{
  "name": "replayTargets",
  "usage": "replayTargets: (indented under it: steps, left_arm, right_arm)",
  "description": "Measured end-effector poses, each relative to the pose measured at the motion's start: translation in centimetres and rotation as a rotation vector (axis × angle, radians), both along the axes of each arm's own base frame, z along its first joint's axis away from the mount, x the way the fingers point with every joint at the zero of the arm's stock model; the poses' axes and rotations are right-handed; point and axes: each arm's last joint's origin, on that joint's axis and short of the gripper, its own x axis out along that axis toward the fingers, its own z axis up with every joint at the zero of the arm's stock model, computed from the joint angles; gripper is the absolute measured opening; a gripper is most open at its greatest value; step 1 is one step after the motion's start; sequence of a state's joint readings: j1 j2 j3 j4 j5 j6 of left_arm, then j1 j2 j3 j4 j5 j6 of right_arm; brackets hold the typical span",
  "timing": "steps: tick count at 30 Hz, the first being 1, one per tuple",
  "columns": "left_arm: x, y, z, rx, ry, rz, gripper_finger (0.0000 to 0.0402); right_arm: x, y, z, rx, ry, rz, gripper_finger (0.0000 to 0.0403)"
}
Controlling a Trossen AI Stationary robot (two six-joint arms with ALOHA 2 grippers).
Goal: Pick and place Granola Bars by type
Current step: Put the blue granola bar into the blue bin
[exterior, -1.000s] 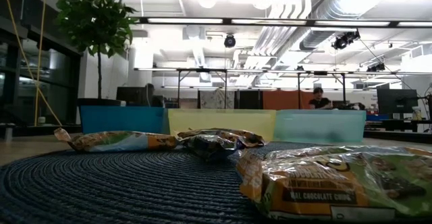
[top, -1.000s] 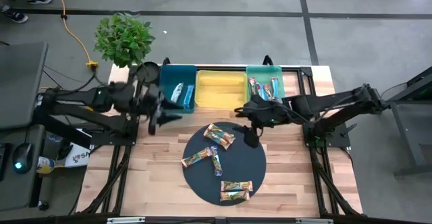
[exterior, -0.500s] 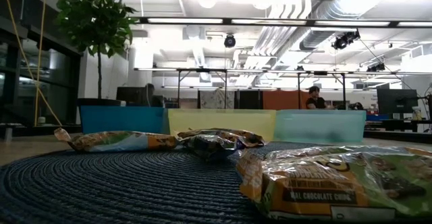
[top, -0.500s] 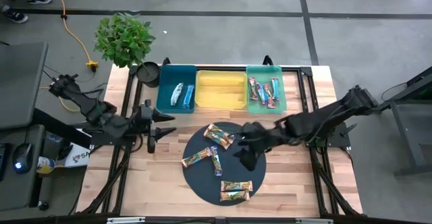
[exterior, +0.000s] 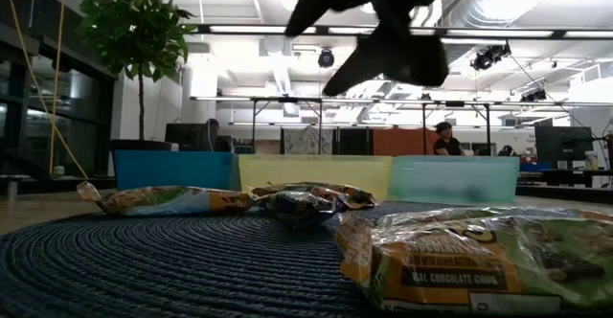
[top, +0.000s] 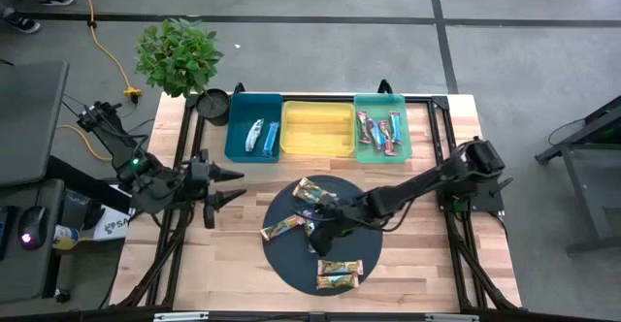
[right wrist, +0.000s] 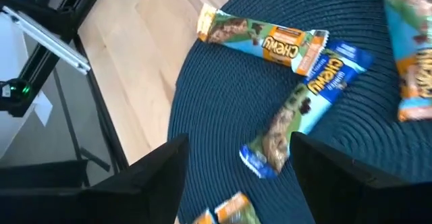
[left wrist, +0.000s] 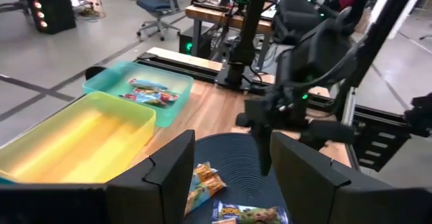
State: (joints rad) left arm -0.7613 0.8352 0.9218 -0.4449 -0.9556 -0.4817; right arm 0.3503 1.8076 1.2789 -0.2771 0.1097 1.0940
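Right gripper [top: 321, 237]: reaches over the middle of the round dark mat [top: 291, 264], fingers spread wide and empty, just above a blue-wrapped bar [right wrist: 305, 106].
Left gripper [top: 233, 186]: waits near the table's left edge, fingers parted, holding nothing.
Granola Bars on the mat: one orange-green [top: 281, 228] touching the blue bar at mid-mat; two [top: 314, 194] at the mat's far edge; two [top: 339, 273] at its near edge.
Writing: "CHEWY" on the orange-green wrapper [right wrist: 260, 36]; "CHOCOLATE CHUNK" partly legible on the nearest bar [exterior: 460, 261] in the low view.
Teal bin [top: 236, 123]: far edge of the table, two bars inside.
Yellow bin [top: 316, 147]: middle of the far edge.
Green bin [top: 380, 101]: rightmost of the bins, several red-and-blue bars inside.
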Motion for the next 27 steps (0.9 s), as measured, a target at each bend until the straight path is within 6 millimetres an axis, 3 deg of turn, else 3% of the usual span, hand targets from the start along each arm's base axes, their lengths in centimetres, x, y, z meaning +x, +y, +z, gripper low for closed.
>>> replayTargets:
  steps: [6,11,18,24,27]
  left_arm:
    - [-0.1,-0.1,0.0,-0.019,-0.006,0.002,0.0191]
    - [-0.1,-0.1,0.0,-0.019,-0.006,0.004,0.0191]
    - [-0.1,-0.1,0.0,-0.016,-0.003,0.004,0.0191]
    - [-0.1,0.0,-0.1,-0.015,0.000,0.004,0.0191]
    - [-0.1,0.0,-0.1,-0.015,0.000,0.004,0.0191]
  right_arm:
    - [1.4,-1.1,0.1,-0.036,-0.058,0.045,0.0241]
    - [2.4,-2.0,2.7,-0.123,-0.056,0.089,0.0220]
    - [5.4,-1.8,5.9,-0.205,-0.033,0.191,0.0207]
    - [6.2,-2.0,4.5,-0.179,0.334,0.170,0.0207]
    - [6.7,-2.3,3.2,-0.148,0.422,0.136,0.0207]
